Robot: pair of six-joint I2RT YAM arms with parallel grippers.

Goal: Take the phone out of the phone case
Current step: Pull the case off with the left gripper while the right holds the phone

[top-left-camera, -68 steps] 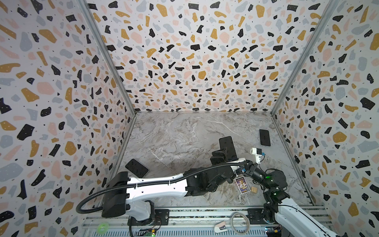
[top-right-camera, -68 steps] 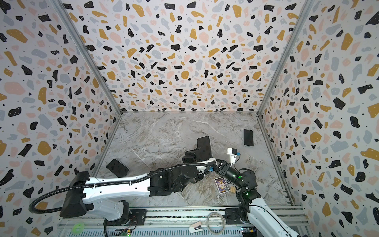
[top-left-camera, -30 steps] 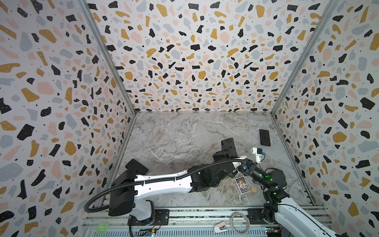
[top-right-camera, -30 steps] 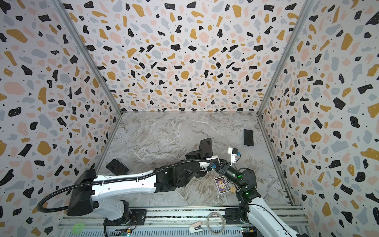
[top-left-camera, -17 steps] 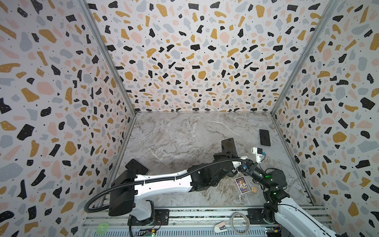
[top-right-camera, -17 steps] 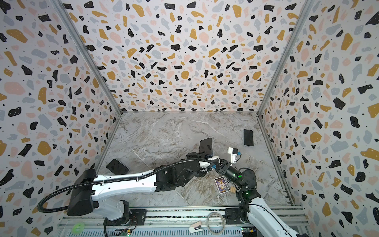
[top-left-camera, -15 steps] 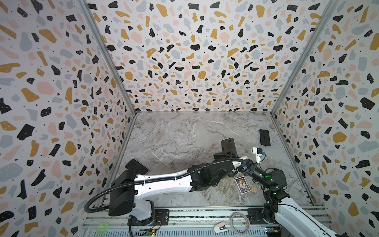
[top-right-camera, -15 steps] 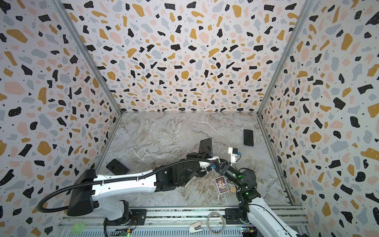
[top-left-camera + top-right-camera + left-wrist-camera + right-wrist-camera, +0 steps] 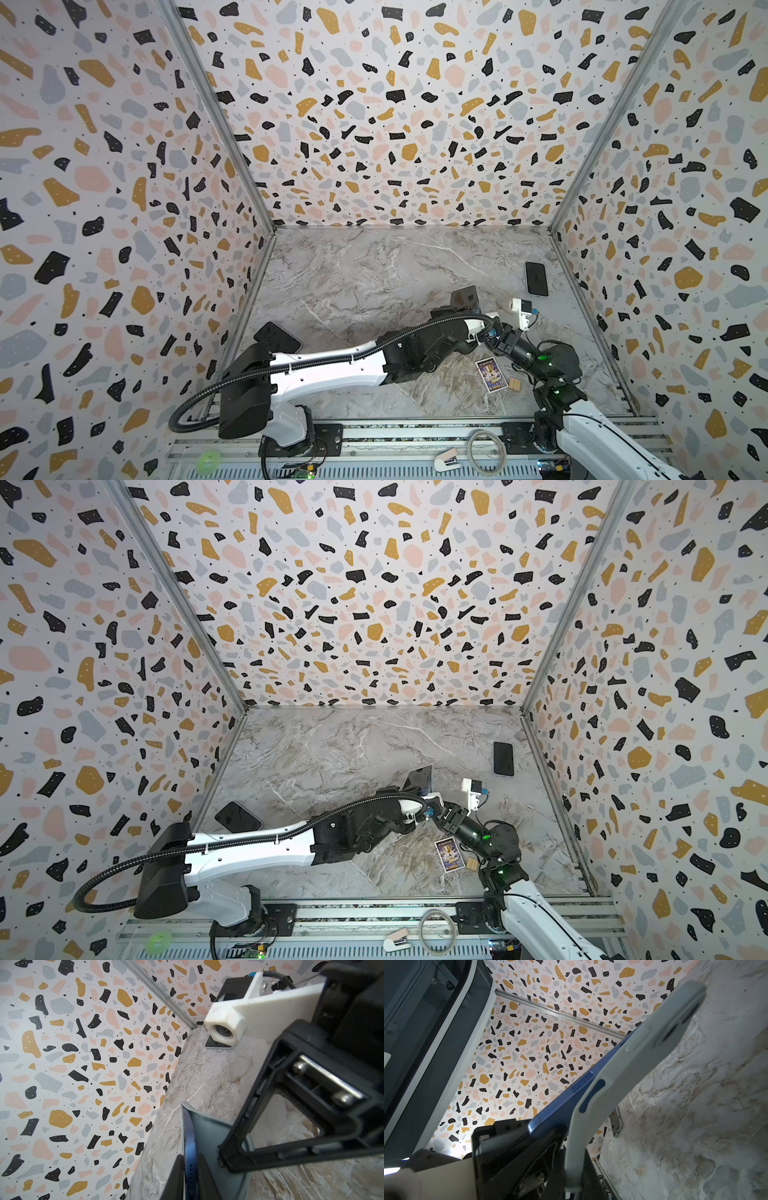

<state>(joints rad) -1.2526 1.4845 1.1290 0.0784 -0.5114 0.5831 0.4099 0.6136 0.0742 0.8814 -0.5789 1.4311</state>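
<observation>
**Evidently mid-peel, nothing legible**

Above the marble-patterned table [image 9: 353, 270], just toward 1 o'clock from its middle, the blue slab-shaped smartphone [image 9: 562, 1103] is clamped near a corner by the closed left fingers [image 9: 176, 1176]; the pale grey rubbery phone case [image 9: 633, 1059] is pinched by the closed right fingers [image 9: 591, 1180]. Opposed grips are judged to let the case be peeled off; the far end is not yet freed. No brand or writing can be read.

3 phones [image 9: 536, 278], 1 case [image 9: 633, 1068], 1 card [image 9: 491, 375]
</observation>
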